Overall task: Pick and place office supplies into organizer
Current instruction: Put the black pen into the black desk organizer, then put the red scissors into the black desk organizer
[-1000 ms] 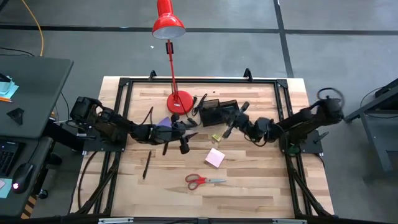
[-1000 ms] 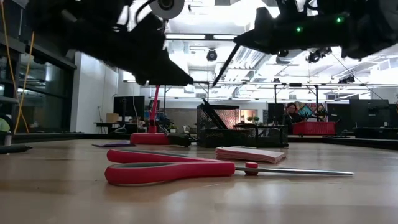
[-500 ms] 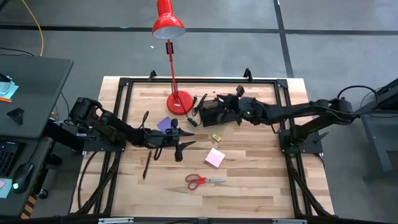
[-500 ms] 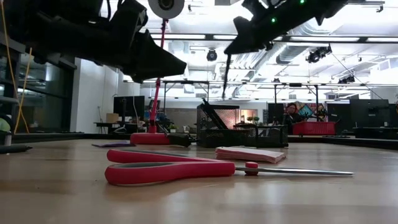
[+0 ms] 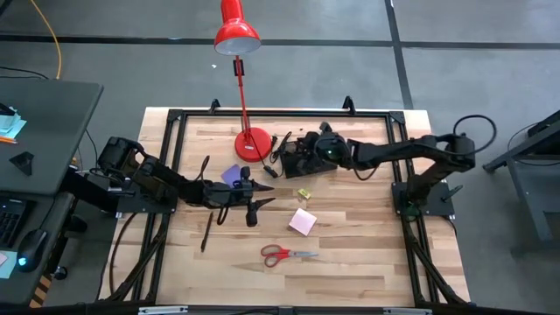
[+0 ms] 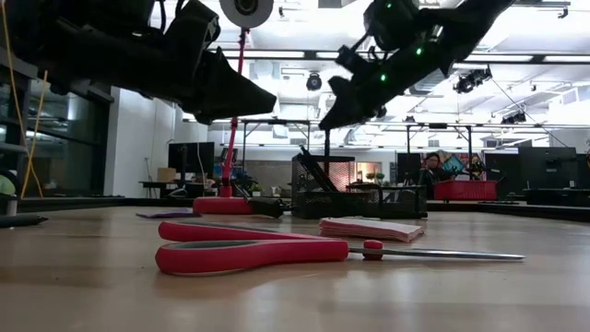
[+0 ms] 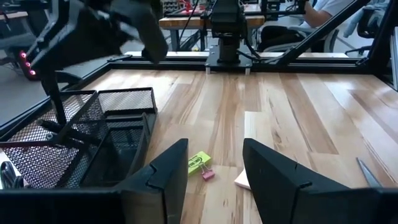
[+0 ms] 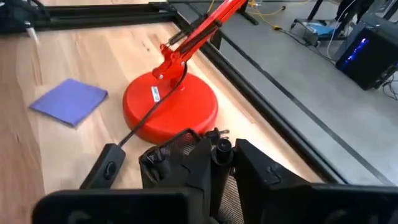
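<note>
My right gripper pinching a thin dark pen upright over the black mesh organizer, my left gripper parted and empty — yellow clip just beyond, organizer beside it.

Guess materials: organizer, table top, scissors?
Organizer: looks like black metal wire mesh, matte; the see-through grid on its walls shows it. Table top: light wood planks, smooth finish, with visible grain and seams. Scissors: glossy red handles, likely plastic; bare shiny blades, probably steel.
</note>
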Motion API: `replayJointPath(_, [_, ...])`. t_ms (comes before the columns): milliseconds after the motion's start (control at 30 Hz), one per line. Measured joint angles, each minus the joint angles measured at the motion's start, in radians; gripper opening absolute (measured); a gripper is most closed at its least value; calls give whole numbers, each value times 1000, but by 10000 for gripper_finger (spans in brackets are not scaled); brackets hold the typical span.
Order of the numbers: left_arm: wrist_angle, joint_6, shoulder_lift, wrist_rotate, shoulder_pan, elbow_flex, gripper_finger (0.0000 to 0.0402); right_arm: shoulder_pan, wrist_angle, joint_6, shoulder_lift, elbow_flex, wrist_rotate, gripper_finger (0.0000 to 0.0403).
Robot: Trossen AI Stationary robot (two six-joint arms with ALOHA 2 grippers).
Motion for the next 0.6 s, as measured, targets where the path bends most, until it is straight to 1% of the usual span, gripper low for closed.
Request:
replayJointPath(67, [0,1,0,0,0,0,145,-4,7,-2,17,0,-6,60])
replayJointPath(233, [-10,1,0,0,0,0,145,-7,54,-21,23,0,-6,130])
replayJointPath(333, [-15,2,0,0,0,0,145,-6,57,-54,23,0,-6,161])
replayJointPath(400, [-23,3,0,0,0,0,145,-4,55,-90,23,0,-17,175])
replayJointPath(467, [-37,4,0,0,0,0,145,13,52,-174,23,0,-49,185])
replayJointPath(533, [-44,25,0,0,0,0,145,52,62,-261,22,0,-67,188])
replayJointPath(600, [-53,27,0,-1,0,0,145,99,81,-315,22,0,-89,188])
